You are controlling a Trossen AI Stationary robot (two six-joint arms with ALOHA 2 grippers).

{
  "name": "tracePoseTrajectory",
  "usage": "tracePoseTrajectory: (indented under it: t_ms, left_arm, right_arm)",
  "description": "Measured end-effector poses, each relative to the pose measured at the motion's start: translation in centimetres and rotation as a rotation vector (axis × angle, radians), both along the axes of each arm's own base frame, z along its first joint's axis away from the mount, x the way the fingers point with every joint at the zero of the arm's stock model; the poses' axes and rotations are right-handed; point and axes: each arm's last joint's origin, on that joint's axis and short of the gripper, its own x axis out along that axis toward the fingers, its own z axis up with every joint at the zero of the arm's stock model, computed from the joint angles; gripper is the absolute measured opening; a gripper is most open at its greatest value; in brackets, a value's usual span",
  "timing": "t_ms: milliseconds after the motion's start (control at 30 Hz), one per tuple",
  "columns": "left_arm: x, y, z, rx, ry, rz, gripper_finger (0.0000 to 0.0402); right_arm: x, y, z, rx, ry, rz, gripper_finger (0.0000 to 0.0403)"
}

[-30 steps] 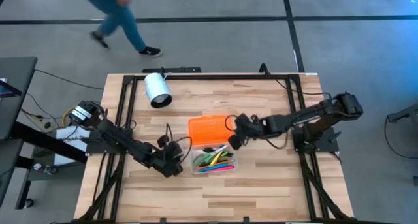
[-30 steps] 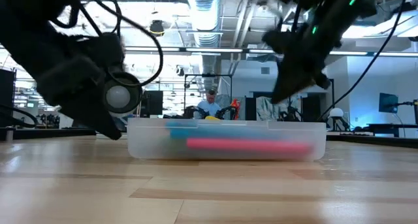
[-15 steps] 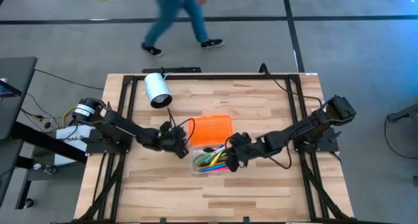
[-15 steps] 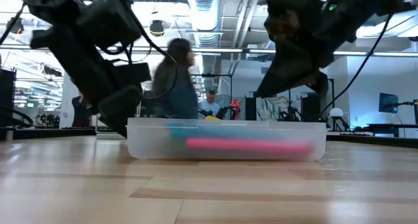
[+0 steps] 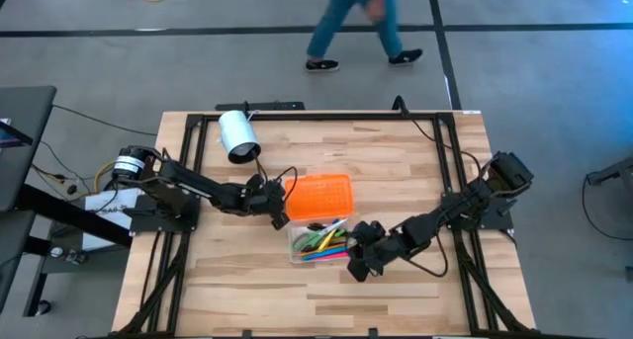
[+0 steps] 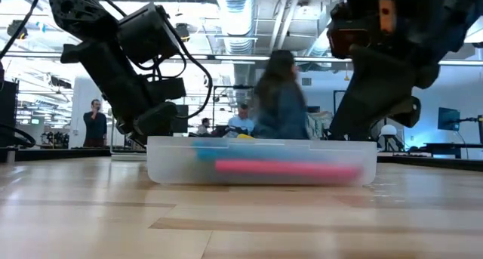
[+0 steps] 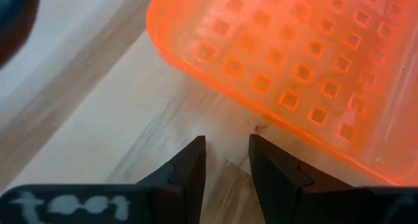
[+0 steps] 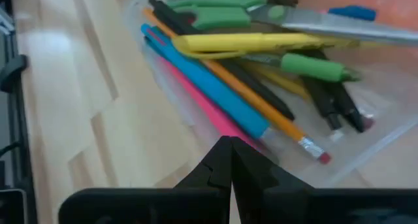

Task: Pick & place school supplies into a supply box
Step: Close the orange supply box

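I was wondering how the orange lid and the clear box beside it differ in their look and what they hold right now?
The orange lid is opaque, bright and patterned with small squares; the clear box is see-through plastic. The lid lies bare, with nothing on it, while the box holds pens, pencils and green-handled scissors. The lid sits farther up the table, nearer the white cylinder; the box sits below it. Both are rectangular, alike in size, and rest on the wooden table.

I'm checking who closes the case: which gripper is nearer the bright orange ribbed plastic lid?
Left. The left gripper sits at the edge of the bright orange ribbed plastic lid, fingers slightly apart. The right gripper, shut, is by the clear box's near right corner.
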Motion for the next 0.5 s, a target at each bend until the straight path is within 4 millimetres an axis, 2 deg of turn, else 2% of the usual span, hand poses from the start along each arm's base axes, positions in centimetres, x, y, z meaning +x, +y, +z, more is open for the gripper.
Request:
tracePoseTrajectory:
  t_ms: [233, 367, 500]
  left_arm:
    - [0.0, 0.1, 0.0, -0.001, 0.002, 0.001, 0.0107]
    - [-0.1, 0.2, -0.1, 0.001, 0.000, 0.004, 0.0107]
    - [-0.3, 0.5, -0.5, -0.017, -0.027, 0.023, 0.0107]
  right_arm:
    - [-0.7, 1.5, 0.0, 0.008, -0.013, 0.036, 0.0000]
    - [-0.7, 2.5, 0.5, -0.003, -0.081, 0.102, 0.0000]
    - [-0.9, 2.6, 0.4, -0.024, -0.064, 0.121, 0.0000]
